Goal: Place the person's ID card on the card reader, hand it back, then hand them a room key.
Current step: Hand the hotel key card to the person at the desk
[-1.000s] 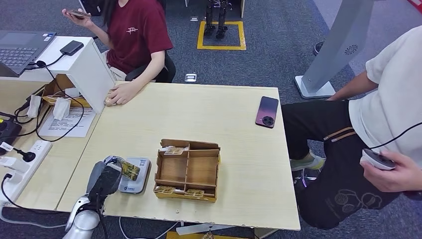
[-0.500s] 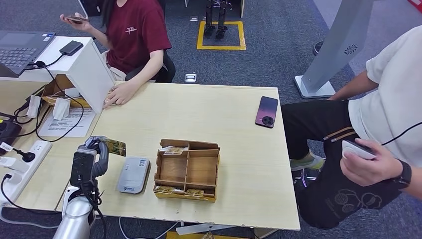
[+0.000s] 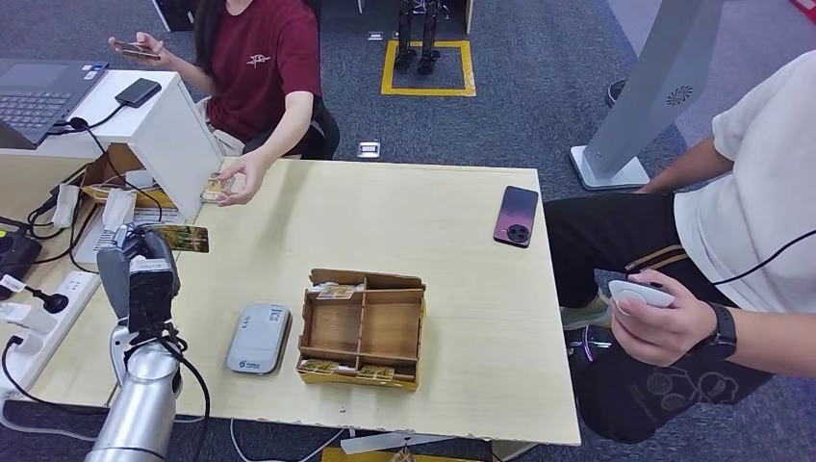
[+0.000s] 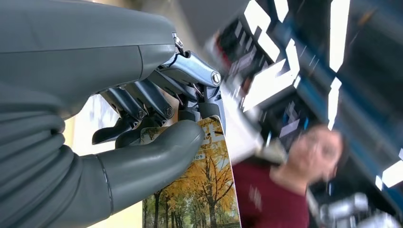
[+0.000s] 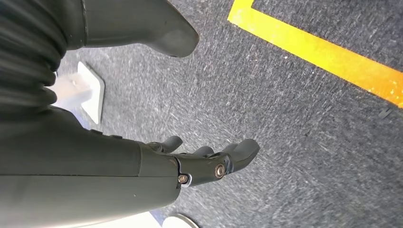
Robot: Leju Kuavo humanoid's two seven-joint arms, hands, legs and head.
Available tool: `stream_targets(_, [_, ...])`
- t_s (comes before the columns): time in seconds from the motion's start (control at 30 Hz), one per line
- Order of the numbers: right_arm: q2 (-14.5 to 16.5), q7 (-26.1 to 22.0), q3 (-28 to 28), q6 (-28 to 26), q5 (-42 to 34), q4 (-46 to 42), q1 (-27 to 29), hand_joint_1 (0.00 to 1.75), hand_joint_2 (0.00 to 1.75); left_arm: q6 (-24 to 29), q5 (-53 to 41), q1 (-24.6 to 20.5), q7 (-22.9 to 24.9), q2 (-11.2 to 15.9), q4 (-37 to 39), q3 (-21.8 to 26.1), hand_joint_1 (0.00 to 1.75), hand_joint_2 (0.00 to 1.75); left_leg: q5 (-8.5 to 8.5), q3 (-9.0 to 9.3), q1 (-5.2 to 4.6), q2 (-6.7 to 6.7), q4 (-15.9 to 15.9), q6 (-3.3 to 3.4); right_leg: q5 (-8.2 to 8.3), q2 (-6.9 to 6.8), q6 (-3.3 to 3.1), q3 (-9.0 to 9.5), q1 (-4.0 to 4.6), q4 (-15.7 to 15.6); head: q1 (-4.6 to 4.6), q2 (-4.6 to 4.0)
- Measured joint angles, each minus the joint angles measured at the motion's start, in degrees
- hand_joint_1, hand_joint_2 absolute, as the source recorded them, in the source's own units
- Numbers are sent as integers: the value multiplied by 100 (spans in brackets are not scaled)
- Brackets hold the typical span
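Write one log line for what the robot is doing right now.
left hand: holds card off table | reader: bare | right hand: empty, over floor

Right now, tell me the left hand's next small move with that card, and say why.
Probably carry it forward toward the person in the red shirt. The left hand pinches the card in the air, off the card reader, which lies bare on the table. That person's hand is at the table's far edge, beyond the card.

The ID card (image 4: 199,199) carried a print of yellow autumn trees, pinched in the grey left hand (image 4: 142,137). Near the brown wooden box (image 3: 364,328) lay a pale grey card reader (image 3: 259,338) on the light wood tabletop (image 3: 404,231).
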Motion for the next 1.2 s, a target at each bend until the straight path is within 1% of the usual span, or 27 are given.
stream_targets(0.03, [3, 2, 27, 27, 36, 0, -20, 0, 175, 261, -323, -131, -98, 3, 119, 55, 175, 175, 1, -1, 0, -2, 0, 0, 0, -1, 0, 0, 0, 1, 0, 1])
stream_targets(0.1, [14, 5, 85, 62, 90, 0, -72, 0, 175, 555, -982, -418, -325, -3, 407, 290, 175, 175, 4, 0, 0, -2, 0, -2, 1, 0, -2, 1, 0, 3, 1, 1])
stream_targets(0.17, [31, 18, 122, 72, 124, 0, -114, 0, 175, 614, -1494, -662, -557, -43, 649, 655, 175, 175, 5, 1, 0, 3, 0, -2, 4, 4, -5, -1, 0, 4, 0, 1])
stream_targets(0.23, [43, 28, 144, 81, 139, 0, -128, 0, 175, 624, -1797, -830, -726, -120, 802, 1067, 175, 175, 6, 2, 0, 5, 0, -3, 5, 5, -6, -2, 0, 5, -1, 1])
stream_targets(0.3, [48, 28, 170, 79, 141, 0, -129, 0, 175, 634, -1873, -928, -793, -197, 906, 1408, 175, 175, 6, 2, 0, 5, 0, -3, 5, 5, -6, -3, 0, 5, 0, 1])
stream_targets(0.37, [50, 28, 195, 69, 142, 0, -130, 0, 175, 641, -1853, -974, -808, -250, 983, 1603, 175, 175, 6, 1, 0, 4, 0, -3, 5, 4, -6, -3, 0, 5, -1, 1])
stream_targets(0.53, [50, 28, 221, 61, 142, 0, -133, 0, 175, 644, -1821, -1016, -822, -350, 1116, 1805, 175, 175, 5, 0, -1, 3, 0, -3, 4, 4, -6, -4, -1, 5, 0, 2])
stream_targets(0.7, [50, 39, 227, 59, 142, 0, -134, 0, 175, 644, -1827, -1032, -823, -399, 1179, 1887, 175, 175, 6, 0, -1, 3, 0, -3, 5, 3, -6, -4, -1, 5, -1, 1])
stream_targets(0.9, [50, 40, 232, 59, 142, 0, -136, 0, 175, 648, -2070, -1035, -826, -454, 1192, 1945, 175, 175, 6, 0, -1, 3, 0, -3, 5, 3, -6, -4, -1, 5, -1, 0])
stream_targets(1.03, [50, 42, 234, 62, 144, 0, -139, 0, 175, 650, -2055, -1035, -828, -479, 1192, 1945, 0, 175, 6, 0, -1, 3, 0, -3, 5, 3, -6, -4, -1, 5, -1, 0])
stream_targets(1.13, [50, 42, 234, 55, 143, 0, -140, 0, 175, 642, -1733, -1052, -829, -482, 1224, 1939, 0, 175, 6, 0, -1, 4, 0, -3, 5, 4, -6, -6, -1, 5, -1, 1])
stream_targets(1.2, [50, 43, 234, 41, 135, 0, -140, 0, 175, 572, -1283, -1078, -768, -474, 1287, 1902, 0, 175, 6, 0, -1, 4, 0, -3, 5, 4, -6, -6, -1, 5, -1, 1])
